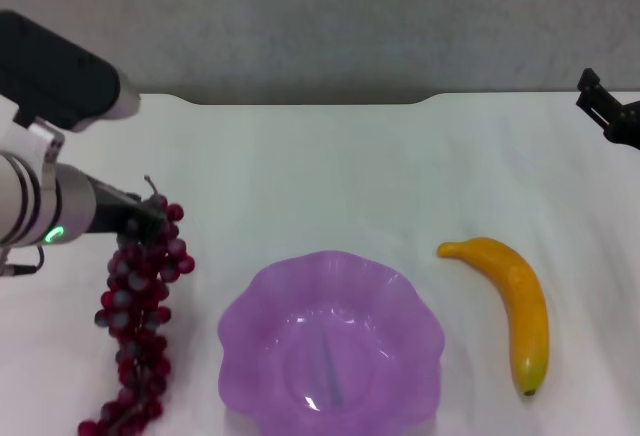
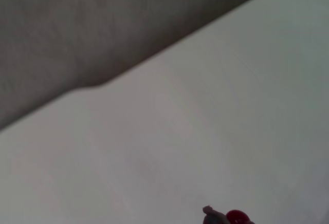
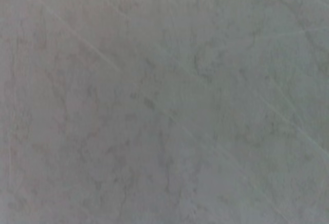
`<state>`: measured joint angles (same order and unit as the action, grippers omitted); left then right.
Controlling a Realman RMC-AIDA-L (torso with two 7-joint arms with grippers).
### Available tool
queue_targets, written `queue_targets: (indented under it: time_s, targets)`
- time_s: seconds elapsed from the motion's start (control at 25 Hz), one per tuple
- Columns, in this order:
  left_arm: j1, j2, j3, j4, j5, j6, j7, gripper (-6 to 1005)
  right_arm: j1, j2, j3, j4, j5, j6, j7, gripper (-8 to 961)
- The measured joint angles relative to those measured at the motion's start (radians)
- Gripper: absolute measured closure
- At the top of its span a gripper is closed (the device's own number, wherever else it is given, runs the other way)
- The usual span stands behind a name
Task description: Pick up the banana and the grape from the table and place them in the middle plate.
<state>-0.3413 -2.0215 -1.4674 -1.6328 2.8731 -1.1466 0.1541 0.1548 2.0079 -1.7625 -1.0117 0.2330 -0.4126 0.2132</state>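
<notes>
With the left gripper (image 1: 140,218) at the stem end of the grapes (image 1: 137,316), nine o'clock of the plate (image 1: 332,344), its jaws closed on the stem, the loose bunch risked slipping or swinging when lifted; right gripper (image 1: 610,111) parked, banana (image 1: 512,301) at three o'clock on the counter (image 1: 330,176).

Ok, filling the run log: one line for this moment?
left tool at grape top | banana on table | middle plate empty | right tool parked

Plain grey, faintly textured wall (image 1: 330,16) behind, dark shadowed band where it meets the far edge, wide flat white tabletop (image 1: 330,176) with notched far edge, even diffuse light
</notes>
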Motion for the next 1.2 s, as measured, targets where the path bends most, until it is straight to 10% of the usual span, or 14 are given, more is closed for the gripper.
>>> queue_targets:
  time_s: [1.2]
  targets:
    - [-0.034, -0.007, -0.135, -0.432, -0.029, -0.118, 0.128, 765, 0.001, 0.0, 0.0, 0.017, -0.001, 0.001, -0.002, 78]
